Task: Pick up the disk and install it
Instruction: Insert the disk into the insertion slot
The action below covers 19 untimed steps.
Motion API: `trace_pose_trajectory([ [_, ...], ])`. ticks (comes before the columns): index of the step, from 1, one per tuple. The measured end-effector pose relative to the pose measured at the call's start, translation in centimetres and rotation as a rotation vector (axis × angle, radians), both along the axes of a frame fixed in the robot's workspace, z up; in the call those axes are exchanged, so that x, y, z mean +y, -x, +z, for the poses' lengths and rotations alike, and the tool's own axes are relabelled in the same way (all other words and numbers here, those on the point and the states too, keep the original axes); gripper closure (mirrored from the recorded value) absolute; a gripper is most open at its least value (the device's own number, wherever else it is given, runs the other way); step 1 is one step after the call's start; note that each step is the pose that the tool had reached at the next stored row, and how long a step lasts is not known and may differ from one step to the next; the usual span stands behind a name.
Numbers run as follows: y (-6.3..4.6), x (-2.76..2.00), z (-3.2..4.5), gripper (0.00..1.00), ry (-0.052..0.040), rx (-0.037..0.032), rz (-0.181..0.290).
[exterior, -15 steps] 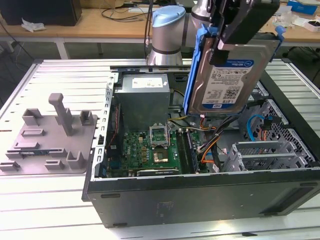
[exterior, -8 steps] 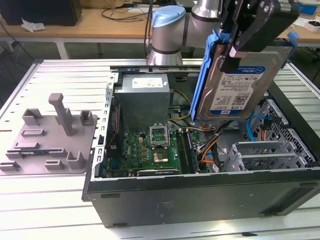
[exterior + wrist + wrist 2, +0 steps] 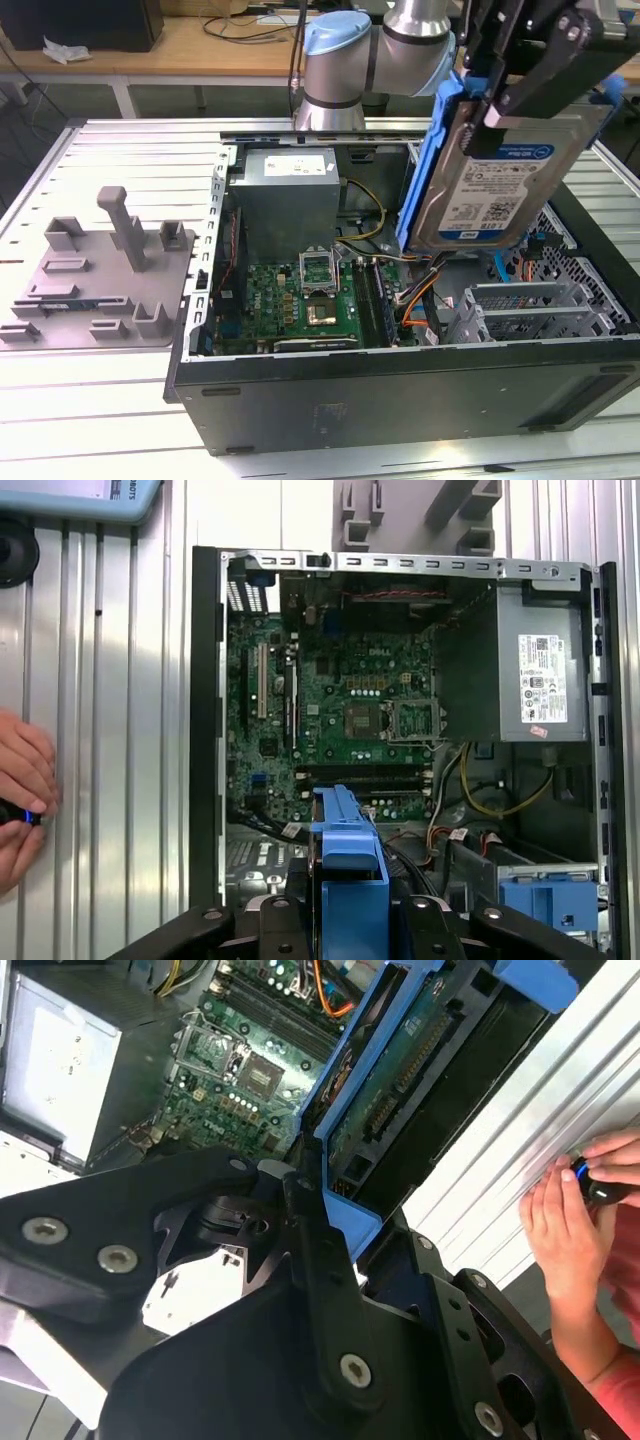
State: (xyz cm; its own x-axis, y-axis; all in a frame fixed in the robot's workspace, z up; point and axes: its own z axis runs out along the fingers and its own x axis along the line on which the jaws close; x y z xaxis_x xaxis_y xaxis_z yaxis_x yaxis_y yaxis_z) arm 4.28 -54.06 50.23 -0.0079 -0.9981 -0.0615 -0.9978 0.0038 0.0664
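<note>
Exterior view: the gripper [image 3: 500, 95] clamps the disk [image 3: 495, 185], which is tilted in the air over the open case [image 3: 400, 390], at its eleven o'clock corner. Second wrist view: the disk [image 3: 400, 1090] hangs above the board [image 3: 250, 1070], and a hand [image 3: 570, 1230] is on the table [image 3: 500, 1130]. First wrist view: the disk's [image 3: 350, 880] blue edge overlaps the case.

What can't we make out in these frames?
Exterior view: top of the disk, covered by the gripper.
Exterior view: computer case corner behind the disk, blocked by it.
Second wrist view: the small item in the person's hand, too small to identify.
</note>
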Motion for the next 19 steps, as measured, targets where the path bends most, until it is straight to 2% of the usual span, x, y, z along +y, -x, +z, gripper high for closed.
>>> trace_pose_trajectory([
  [19, -4.1, -1.42, -0.24, 0.63, 0.0, 0.0, -0.001],
])
